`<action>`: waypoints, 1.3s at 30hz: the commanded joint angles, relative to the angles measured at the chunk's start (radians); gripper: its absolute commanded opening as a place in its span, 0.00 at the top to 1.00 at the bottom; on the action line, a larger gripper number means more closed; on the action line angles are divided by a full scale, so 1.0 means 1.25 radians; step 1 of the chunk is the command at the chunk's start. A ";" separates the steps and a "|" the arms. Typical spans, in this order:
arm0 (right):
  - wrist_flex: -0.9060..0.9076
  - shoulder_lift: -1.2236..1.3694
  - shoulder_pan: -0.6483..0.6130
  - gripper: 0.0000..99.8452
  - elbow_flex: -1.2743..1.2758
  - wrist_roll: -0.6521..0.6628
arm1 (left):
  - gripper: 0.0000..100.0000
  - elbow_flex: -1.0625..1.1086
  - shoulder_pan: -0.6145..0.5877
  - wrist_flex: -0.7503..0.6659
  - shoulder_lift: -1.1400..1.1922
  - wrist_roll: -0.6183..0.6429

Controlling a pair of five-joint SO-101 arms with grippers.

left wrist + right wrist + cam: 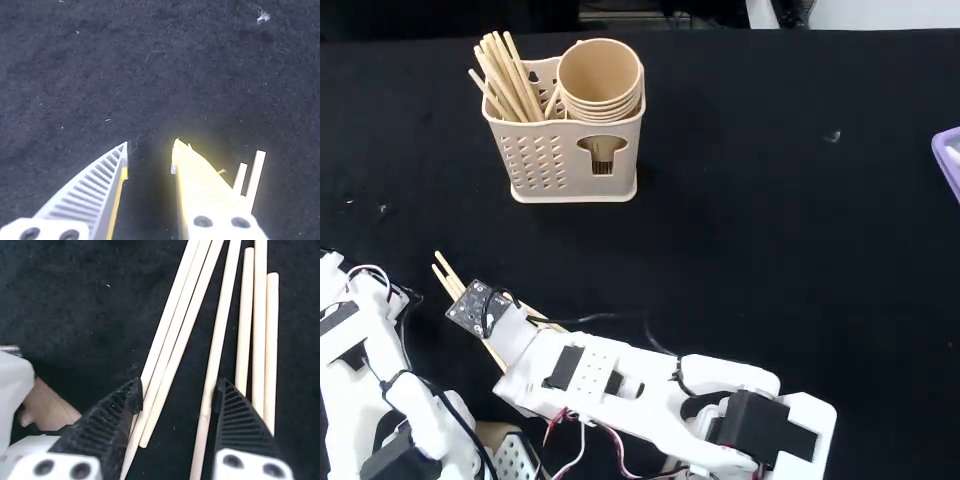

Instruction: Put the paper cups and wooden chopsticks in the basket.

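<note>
Seven or so loose chopsticks (172,340) lay flat on the black cloth (770,250) under the right gripper (177,385). They were pale bare wood, slim, w/ blunt ends. Three ran together in a tight slanted bunch, one lay alone beside them, and three more ran near parallel on the far side. I saw the gripper's black ribbed jaws spread wide. The bunch touched the inner face of one jaw, the single stick ran just inside the other, and the last three sat outside it, so it pinched nothing. From the high view the right arm (580,370) lay across the near part of the table, w/ the sticks' tips poking out past its wrist cam (475,305).

The basket (565,160) stood upright toward the far side, well apart from both arms. It was cream plastic w/ perforated walls and two compartments. One held a bundle of chopsticks (505,75) leaning outward, same pale wood. The other held a nested stack of paper cups (600,70), tan, mouths up, rising above the rim.

The left gripper (150,150) hovered over bare cloth, its two prongs apart w/ nothing between them, one white, one yellowish. Two stick ends (250,172) showed just beside the yellowish one. The left arm (360,370) sat at the near corner. I couldn't tell what the tan shape (45,410) near the right gripper was. A purple item (948,160) sat at the table's edge.
</note>
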 commanded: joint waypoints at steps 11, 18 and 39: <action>-0.005 -0.109 -0.079 0.77 0.042 -0.005 | 0.85 -0.045 -0.007 -0.015 -0.016 0.006; -0.011 0.039 -0.050 0.77 -0.036 -0.005 | 0.85 -0.046 -0.013 -0.011 -0.016 0.006; 0.099 0.079 0.069 0.99 -0.112 0.029 | 0.85 -0.046 -0.013 -0.011 -0.016 0.006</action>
